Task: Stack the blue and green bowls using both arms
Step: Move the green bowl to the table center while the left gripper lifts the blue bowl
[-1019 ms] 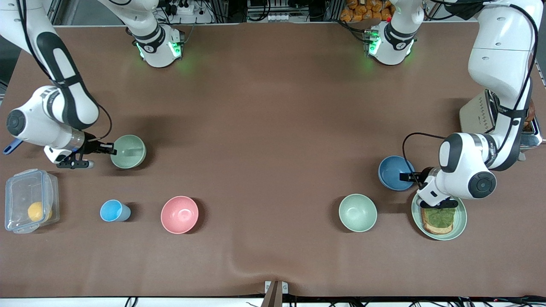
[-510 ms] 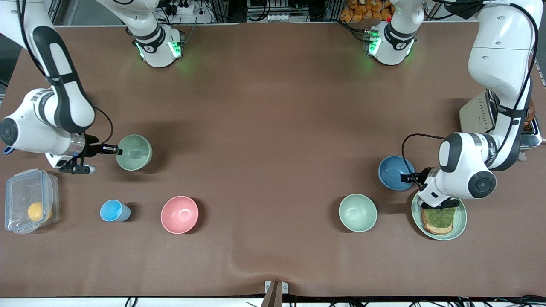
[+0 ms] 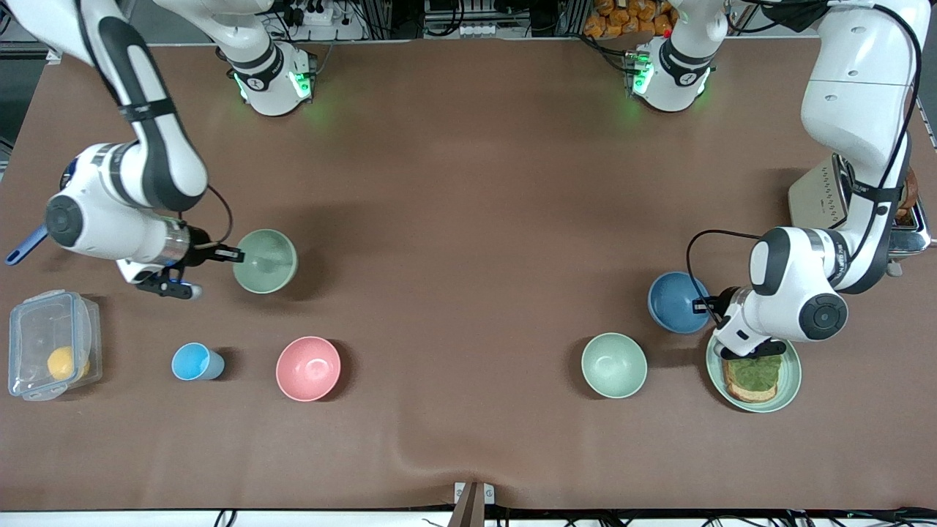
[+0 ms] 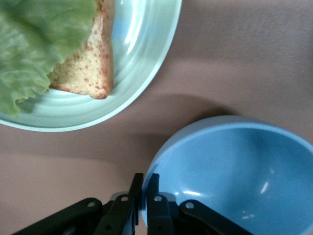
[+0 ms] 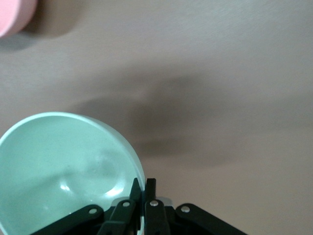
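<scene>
Apart still, each bowl was gripped at its rim by one arm, at either end of the table.

The right gripper (image 3: 236, 255) was pinched shut on the green bowl (image 3: 265, 261), its shadow suggesting it was carried above the cloth; the left gripper (image 3: 704, 306) was closed on the blue bowl (image 3: 675, 301), just beside the plate (image 3: 788, 386) holding toast (image 3: 752, 378) with lettuce. Both bowls were seen empty, each lying inward from its fingers toward the table's middle. A meeting midway was judged to be required.
</scene>
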Robot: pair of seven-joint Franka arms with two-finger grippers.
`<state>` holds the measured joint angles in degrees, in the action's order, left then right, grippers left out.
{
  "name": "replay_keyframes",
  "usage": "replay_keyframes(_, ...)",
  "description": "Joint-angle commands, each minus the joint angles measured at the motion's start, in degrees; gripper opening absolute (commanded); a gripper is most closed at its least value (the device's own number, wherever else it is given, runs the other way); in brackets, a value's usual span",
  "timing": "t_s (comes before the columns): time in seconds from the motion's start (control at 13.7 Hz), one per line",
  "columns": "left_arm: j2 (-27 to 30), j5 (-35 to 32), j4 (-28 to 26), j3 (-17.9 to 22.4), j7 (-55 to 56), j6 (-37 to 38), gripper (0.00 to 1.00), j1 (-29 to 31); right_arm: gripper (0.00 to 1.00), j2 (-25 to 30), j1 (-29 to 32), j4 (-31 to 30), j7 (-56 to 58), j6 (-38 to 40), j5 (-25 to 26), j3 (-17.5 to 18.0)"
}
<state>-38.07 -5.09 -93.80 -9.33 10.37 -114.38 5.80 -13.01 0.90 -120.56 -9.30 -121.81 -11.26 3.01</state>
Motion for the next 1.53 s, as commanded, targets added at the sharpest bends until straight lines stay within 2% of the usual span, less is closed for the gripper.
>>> replay_keyframes(0.0, 1.7, -0.7, -0.3, -0.2, 1.2, -0.6, 0.0, 0.5, 0.0, 2.3, -5.6, -0.6, -9.0, 0.4, -1.0, -0.4)
replay_keyframes(0.15, 4.8, 0.2, -0.5, -1.5, 1.2, -0.5, 0.0, 0.7, 0.0, 2.1, -9.1, 0.2, -15.1, 0.0, -1.8, -0.4)
replay_keyframes(0.36, 11.1, 7.3, -0.7, -1.8, 0.8, 1.3, 0.0, 0.7, 0.0, 1.5, -16.3, 3.3, -26.1, 0.2, -3.1, -0.5)
replay_keyframes(0.51, 14.8, 11.7, -0.6, -1.9, 1.1, 5.5, 0.0, 0.5, 0.0, 1.2, -22.8, 5.3, -35.2, -0.2, -3.0, -0.6)
replay_keyframes(0.66, 17.5, 13.3, -0.6, -3.4, 2.5, 8.9, 0.0, 0.3, 0.0, 0.9, -26.9, 6.3, -40.9, -1.3, -3.1, -0.6)
replay_keyframes(0.87, 17.9, 13.3, -0.4, -8.1, 9.4, 9.3, 0.0, 0.2, 0.0, 0.1, -33.8, 6.3, -49.7, -6.4, -2.9, -0.6)
replay_keyframes(1.09, 17.9, 13.0, 0.0, -11.0, 14.1, 9.2, 0.0, 0.1, 0.0, -2.3, -39.2, 5.9, -55.5, -12.7, -2.5, -0.6)
replay_keyframes(1.31, 17.9, 12.9, 0.1, -11.4, 14.7, 9.0, 0.0, 0.1, 0.0, -6.1, -43.2, 5.3, -59.5, -19.1, -2.1, -0.8)
replay_keyframes(1.46, 17.5, 12.9, 0.1, -11.4, 14.6, 8.6, 0.0, 0.1, 0.0, -6.6, -43.6, 2.3, -59.5, -22.9, -1.4, -1.0)
